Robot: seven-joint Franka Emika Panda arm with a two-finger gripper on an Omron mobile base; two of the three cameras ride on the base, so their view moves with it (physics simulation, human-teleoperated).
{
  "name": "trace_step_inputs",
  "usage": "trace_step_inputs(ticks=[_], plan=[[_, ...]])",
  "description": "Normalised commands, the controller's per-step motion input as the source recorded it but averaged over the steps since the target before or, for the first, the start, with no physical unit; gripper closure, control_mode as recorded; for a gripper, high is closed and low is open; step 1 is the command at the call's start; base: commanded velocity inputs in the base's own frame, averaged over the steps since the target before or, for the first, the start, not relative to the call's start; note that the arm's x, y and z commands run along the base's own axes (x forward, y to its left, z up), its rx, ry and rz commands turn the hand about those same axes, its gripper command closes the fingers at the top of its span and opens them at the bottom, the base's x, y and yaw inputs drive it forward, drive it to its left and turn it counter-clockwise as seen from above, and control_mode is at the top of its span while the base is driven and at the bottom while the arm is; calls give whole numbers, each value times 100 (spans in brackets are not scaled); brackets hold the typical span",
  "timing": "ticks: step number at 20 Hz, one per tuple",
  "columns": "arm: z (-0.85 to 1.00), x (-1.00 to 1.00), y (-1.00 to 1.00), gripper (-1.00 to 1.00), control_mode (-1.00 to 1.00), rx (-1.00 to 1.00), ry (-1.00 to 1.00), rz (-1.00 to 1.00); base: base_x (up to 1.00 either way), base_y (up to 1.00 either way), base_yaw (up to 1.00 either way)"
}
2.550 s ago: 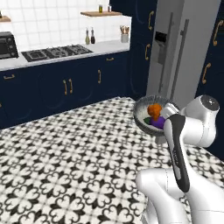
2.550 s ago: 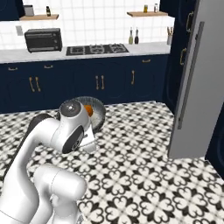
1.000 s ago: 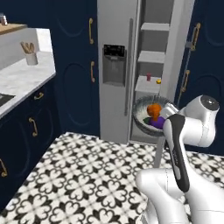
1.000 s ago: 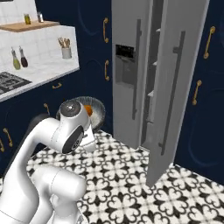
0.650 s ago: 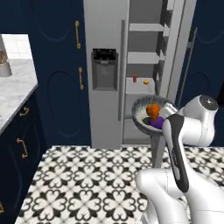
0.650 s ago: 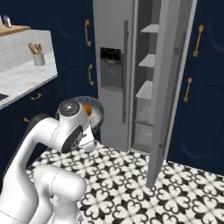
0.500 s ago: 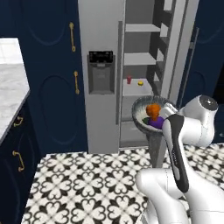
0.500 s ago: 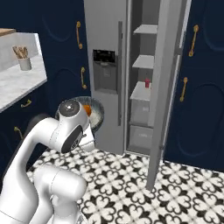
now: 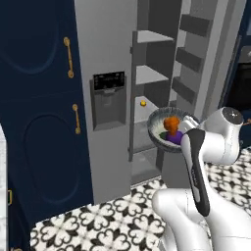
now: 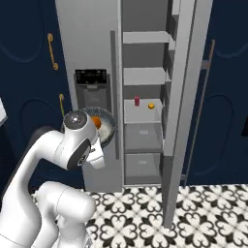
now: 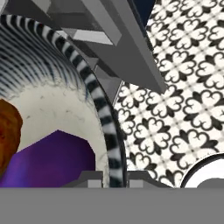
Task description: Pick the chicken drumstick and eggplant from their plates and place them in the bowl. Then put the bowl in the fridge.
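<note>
Grey fridge, black-white patterned floor

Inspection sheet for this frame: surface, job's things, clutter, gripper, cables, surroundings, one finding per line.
Surface: black-and-white patterned floor tiles in front of the fridge.
Job's things: the bowl is held up before the fridge, whose right door stands open; the chicken drumstick and the eggplant lie inside the bowl.
Clutter: a small red item and a small orange item on a fridge shelf.
Gripper: gripper at the bowl's rim, apparently shut on it.
Cables: nothing seen.
Surroundings: navy cabinets with gold handles.
</note>
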Motion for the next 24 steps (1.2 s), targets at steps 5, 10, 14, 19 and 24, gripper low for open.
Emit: trace_step_inputs(ticks=[5,10,14,19,24], plan=[[0,0,0,100,100,0,0,0,86,25,-18],[0,0,0,100,100,0,0,0,74,0,-2],[0,0,0,100,100,0,0,0,38,-20,-3],[0,0,0,100,100,0,0,0,9,-58,-5],[0,0,0,100,100,0,0,0,79,-14,-2]])
